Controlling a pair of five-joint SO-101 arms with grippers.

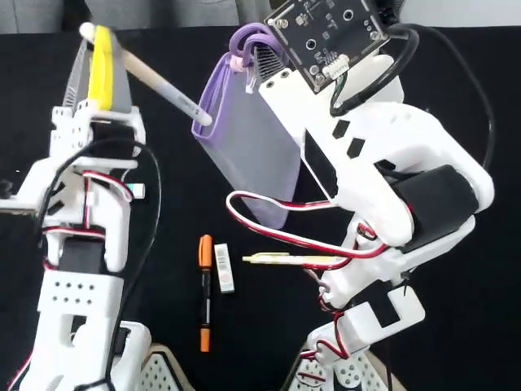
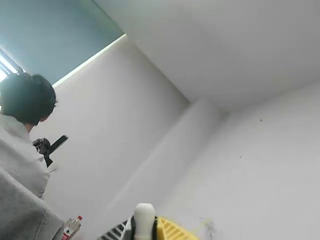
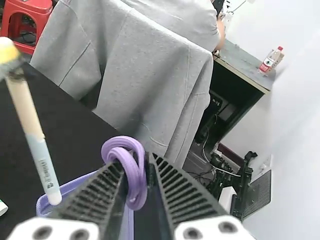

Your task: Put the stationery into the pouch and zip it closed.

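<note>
Four pieces on table (image 1: pixel 468 326): orange marker (image 1: pixel 205 285), eraser (image 1: pixel 224 269), yellow pen (image 1: pixel 281 259), white-and-green stick | step: loading white pen (image 1: pixel 155 77), tip at lifted pouch (image 1: pixel 252 155) mouth | left gripper (image 1: pixel 96 41) clamped on white pen | right gripper (image 3: pixel 136 162) pinching pouch loop | next: push deeper, release.

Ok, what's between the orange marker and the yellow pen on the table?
High view: a small white eraser-like block lies beside the orange marker, then bare black table up to the yellow pen.

The right arm (image 1: pixel 383 155) hides 1 side of the translucent lilac plastic pouch (image 1: pixel 244 142). Left wrist view: long cream and pale-blue pen (image 2: pixel 145 222) cut off at frame edge.
</note>
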